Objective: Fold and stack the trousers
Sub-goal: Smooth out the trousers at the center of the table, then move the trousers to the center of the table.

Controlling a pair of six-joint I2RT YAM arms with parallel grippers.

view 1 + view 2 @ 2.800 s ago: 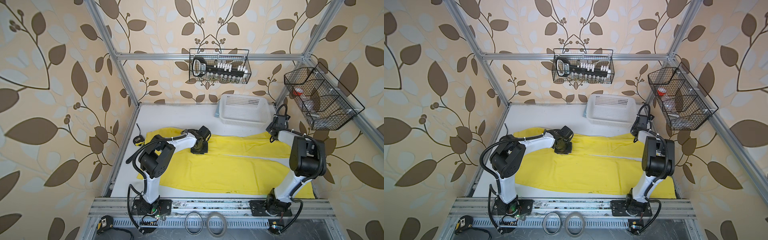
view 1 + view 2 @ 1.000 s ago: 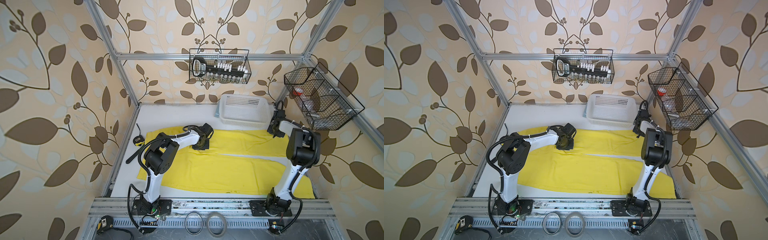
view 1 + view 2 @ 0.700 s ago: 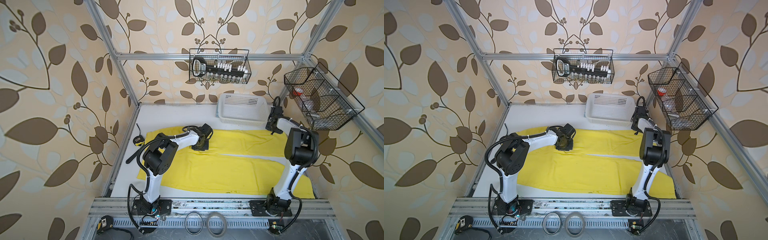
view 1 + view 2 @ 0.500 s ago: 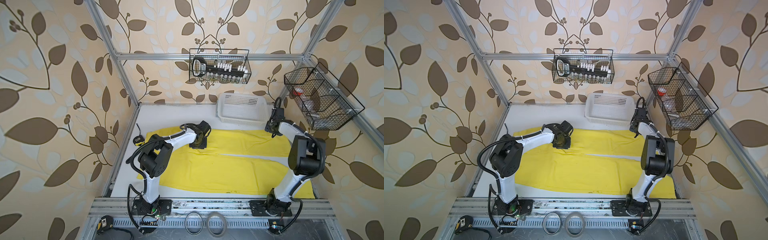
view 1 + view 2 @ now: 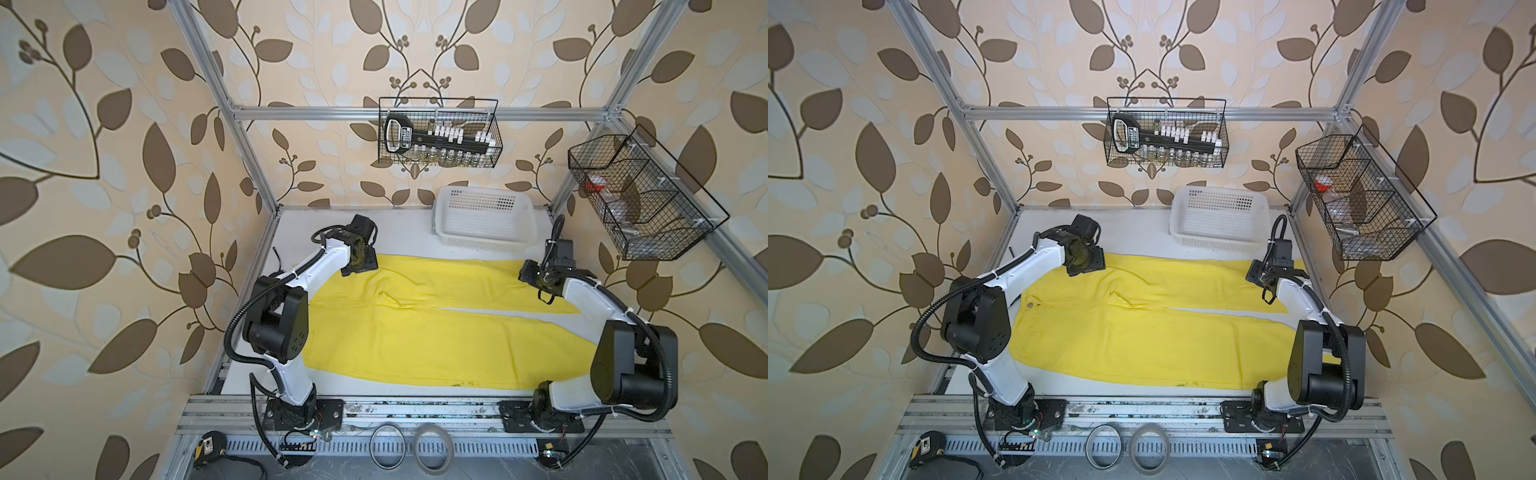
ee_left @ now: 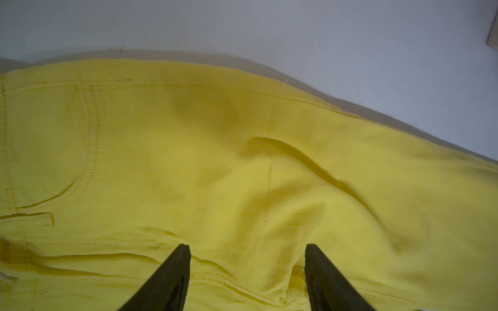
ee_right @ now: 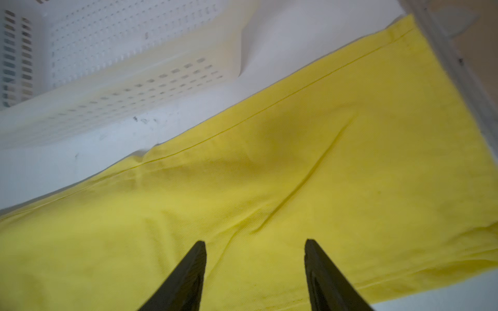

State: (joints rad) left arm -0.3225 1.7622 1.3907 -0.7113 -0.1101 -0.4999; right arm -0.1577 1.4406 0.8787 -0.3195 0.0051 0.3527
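Both top views show the trousers (image 5: 415, 336) flat and unfolded on the desk (image 5: 399, 237). Over their far edge the left gripper (image 6: 246, 249) and right gripper (image 7: 254, 243) hover, jaws spread, empty. Next, probably pinch that edge to fold.

Bright yellow trousers (image 5: 419, 332) lie spread flat across the white table, legs side by side, slightly creased.
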